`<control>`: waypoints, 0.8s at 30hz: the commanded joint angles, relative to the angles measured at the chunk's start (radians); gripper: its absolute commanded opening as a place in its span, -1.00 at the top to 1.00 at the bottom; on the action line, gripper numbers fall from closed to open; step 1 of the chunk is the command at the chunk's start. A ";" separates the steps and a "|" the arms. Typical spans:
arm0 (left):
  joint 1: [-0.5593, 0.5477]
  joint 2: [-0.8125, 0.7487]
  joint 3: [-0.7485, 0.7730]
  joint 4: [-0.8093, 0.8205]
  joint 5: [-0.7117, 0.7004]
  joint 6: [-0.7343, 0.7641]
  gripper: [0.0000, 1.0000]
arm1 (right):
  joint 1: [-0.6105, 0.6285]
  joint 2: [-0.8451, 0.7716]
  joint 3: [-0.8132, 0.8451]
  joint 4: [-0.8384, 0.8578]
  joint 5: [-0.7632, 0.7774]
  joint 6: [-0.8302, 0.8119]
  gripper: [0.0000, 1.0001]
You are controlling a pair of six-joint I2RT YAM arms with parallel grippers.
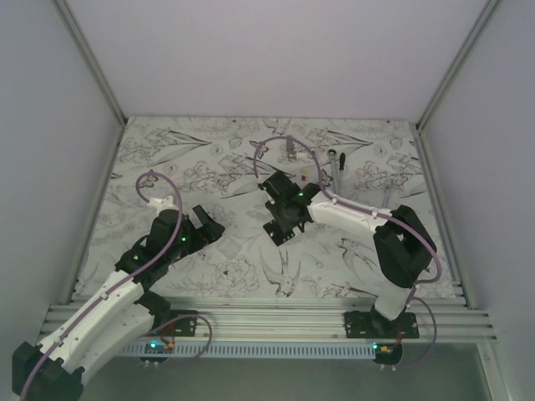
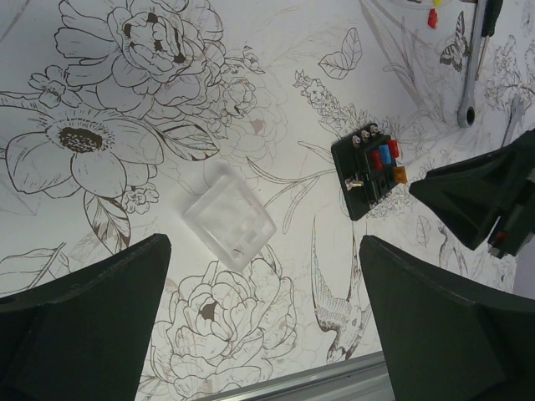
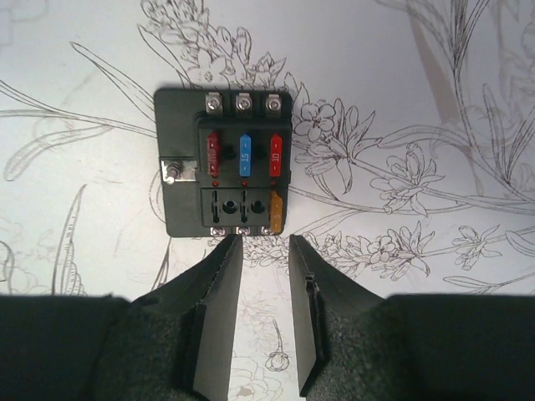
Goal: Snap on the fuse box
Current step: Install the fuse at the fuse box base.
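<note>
Lab test enclosure, white panel walls (image 1: pixel 284 50), aluminium rails (image 1: pixel 276 322) (floral tabletop (image 1: pixel 209 159))

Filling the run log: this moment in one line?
fuse box: uncovered | clear cover: apart | left jaws: open | right jaws: open, empty

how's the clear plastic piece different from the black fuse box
The fuse box is opaque black; the clear plastic piece is see-through. The fuse box carries red, blue and orange fuses and metal screws; the clear plastic piece shows none. Both are roughly rectangular and lie flat on the flowered table, apart.
</note>
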 commanded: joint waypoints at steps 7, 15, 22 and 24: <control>0.009 -0.002 -0.008 -0.007 0.016 0.001 -1.00 | -0.040 -0.025 -0.015 0.075 -0.056 -0.024 0.35; 0.009 -0.002 -0.008 -0.008 0.018 0.001 -0.99 | -0.065 0.004 -0.025 0.097 -0.085 -0.026 0.42; 0.009 -0.003 -0.008 -0.007 0.017 0.001 -0.99 | -0.071 0.024 -0.028 0.100 -0.102 -0.026 0.47; 0.009 -0.002 -0.008 -0.008 0.015 0.001 -0.99 | -0.071 0.028 -0.031 0.099 -0.105 -0.025 0.50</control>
